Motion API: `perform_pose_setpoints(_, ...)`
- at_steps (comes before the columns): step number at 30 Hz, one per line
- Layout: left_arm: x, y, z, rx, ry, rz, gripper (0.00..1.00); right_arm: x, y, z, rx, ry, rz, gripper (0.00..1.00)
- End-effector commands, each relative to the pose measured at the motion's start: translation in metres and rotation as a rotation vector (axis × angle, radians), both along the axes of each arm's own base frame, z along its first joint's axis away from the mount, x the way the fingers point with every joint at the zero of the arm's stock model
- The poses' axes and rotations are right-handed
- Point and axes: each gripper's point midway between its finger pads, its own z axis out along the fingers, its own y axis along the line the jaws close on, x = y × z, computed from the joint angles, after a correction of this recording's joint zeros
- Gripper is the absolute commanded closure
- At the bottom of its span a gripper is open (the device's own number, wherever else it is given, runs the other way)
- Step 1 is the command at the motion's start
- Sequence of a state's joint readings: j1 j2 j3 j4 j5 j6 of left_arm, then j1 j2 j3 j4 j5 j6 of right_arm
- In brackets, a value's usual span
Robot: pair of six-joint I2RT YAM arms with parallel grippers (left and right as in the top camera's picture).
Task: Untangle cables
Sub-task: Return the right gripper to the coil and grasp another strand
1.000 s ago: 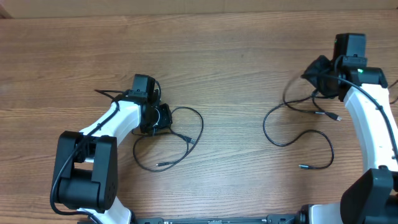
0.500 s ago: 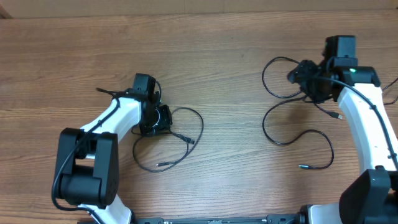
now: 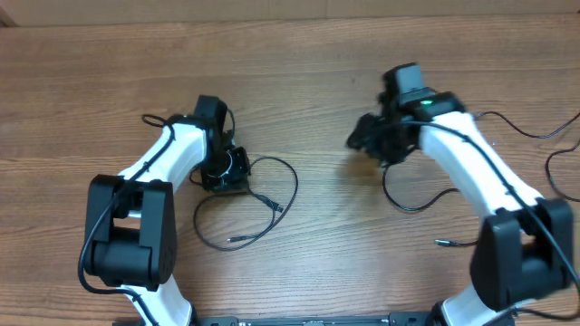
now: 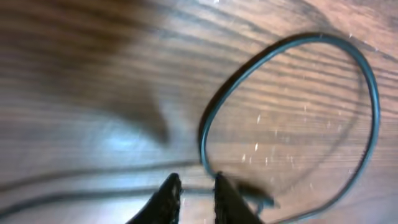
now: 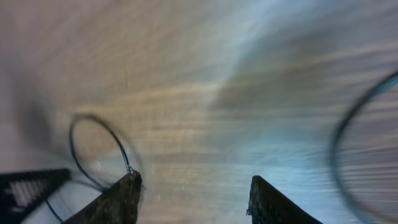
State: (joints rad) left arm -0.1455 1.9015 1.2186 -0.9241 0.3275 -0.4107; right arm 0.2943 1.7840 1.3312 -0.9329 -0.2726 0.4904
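Overhead: my left hand (image 3: 225,169) sits low on the left cable (image 3: 294,181), at the root of a loop that swings out to the right and trails back to a small plug near the front of the worktop (image 3: 299,72). My right hand (image 3: 367,140), smeared by blur, hangs near the top of the right cable (image 3: 386,190), a limp S that also ends in a plug. The two cords lie apart, so I judge the step is to anchor one while spreading the other. Doing that well means a firm nip on a single strand. The pull should be slow and low along the cord's own curve, so no loop snaps shut into a knot.

Left wrist: my fingers (image 4: 166,198) are drawn nearly together with a narrow slit between them. The round, smooth black cord runs straight into that slit. I judge it not held, as the fingers are opening. The wood is matt and fine-grained.

Right wrist: everything is blurred. My fingers (image 5: 124,199) stand wide apart with nothing between them. A thin loop (image 5: 93,140) lies to the left on the pale grain; I cannot tell which cord it belongs to. Thin, springy cord like this probably slides off pads, so I should close squarely across it.
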Motion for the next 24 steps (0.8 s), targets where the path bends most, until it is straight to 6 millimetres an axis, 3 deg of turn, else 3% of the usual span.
perform_pose_setpoints(1, 0.005, 0.007, 0.014, -0.011, 0.019, 0.014, 0.74, -0.019, 0.035, -0.014, 0.015, 0.044, 0.129, 0.4)
perform_pose_setpoints(6, -0.021, 0.033, 0.014, 0.11, 0.131, 0.019, 0.67, -0.047, 0.078, -0.023, 0.033, 0.06, 0.298, 0.35)
perform_pose_setpoints(11, -0.033, 0.05, 0.011, 0.204, 0.169, 0.005, 0.44, -0.067, 0.113, -0.021, 0.035, -0.028, 0.546, 0.28)
perform_pose_setpoints(18, -0.034, 0.053, 0.01, 0.219, 0.174, 0.007, 0.37, -0.077, 0.139, -0.02, 0.046, -0.057, 0.556, 0.29)
perform_pose_setpoints(20, -0.035, 0.059, 0.01, 0.256, 0.172, 0.002, 0.34, -0.082, 0.151, -0.017, 0.065, -0.112, 0.673, 0.35)
perform_pose_setpoints(24, -0.033, 0.073, 0.009, 0.289, 0.175, 0.036, 0.32, -0.088, 0.167, -0.016, 0.037, -0.231, 0.867, 0.35)
